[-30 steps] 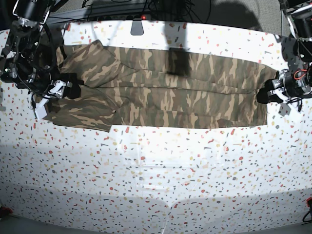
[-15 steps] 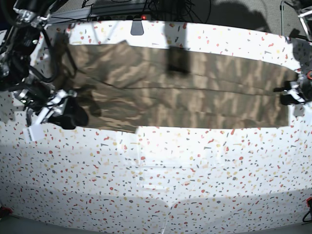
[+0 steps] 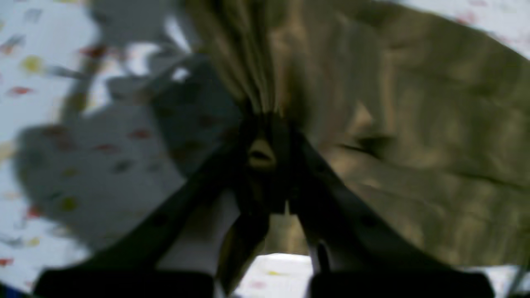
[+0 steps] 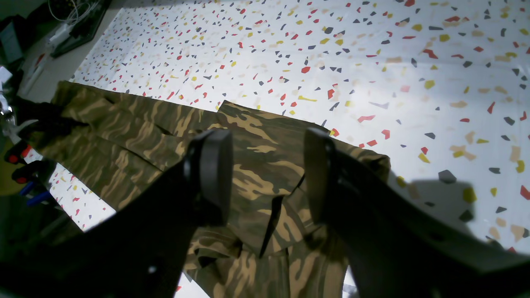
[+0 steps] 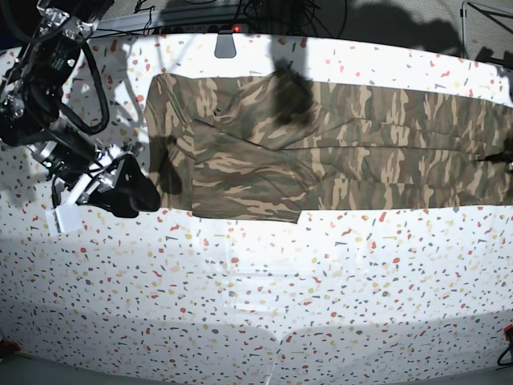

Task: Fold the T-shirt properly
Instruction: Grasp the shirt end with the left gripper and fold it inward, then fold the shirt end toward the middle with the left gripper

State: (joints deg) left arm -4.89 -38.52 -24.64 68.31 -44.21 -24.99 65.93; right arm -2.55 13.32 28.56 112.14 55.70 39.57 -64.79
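Note:
The camouflage T-shirt [image 5: 321, 152] lies stretched in a long band across the far half of the table, from left of centre to the right edge. My right gripper [image 5: 143, 196] hovers open just off the shirt's left end. In the right wrist view its two black fingers [image 4: 211, 174] stand apart above the T-shirt's [image 4: 265, 165] folded end, with nothing between them. In the blurred left wrist view my left gripper [image 3: 265, 140] is shut on a bunched pinch of the T-shirt [image 3: 414, 124]. That arm is almost wholly past the right edge of the base view.
The speckled white table [image 5: 256, 305] runs toward me in front of the shirt. A dark mount [image 5: 225, 44] and cables sit at the table's back edge. A white tag [image 5: 64, 218] hangs from the right arm. Off the table's side are cables and clutter [image 4: 66, 29].
The shirt has slid to the right, pulled by the left gripper, which has gone past the frame's edge. The right gripper has risen clear of the left end.

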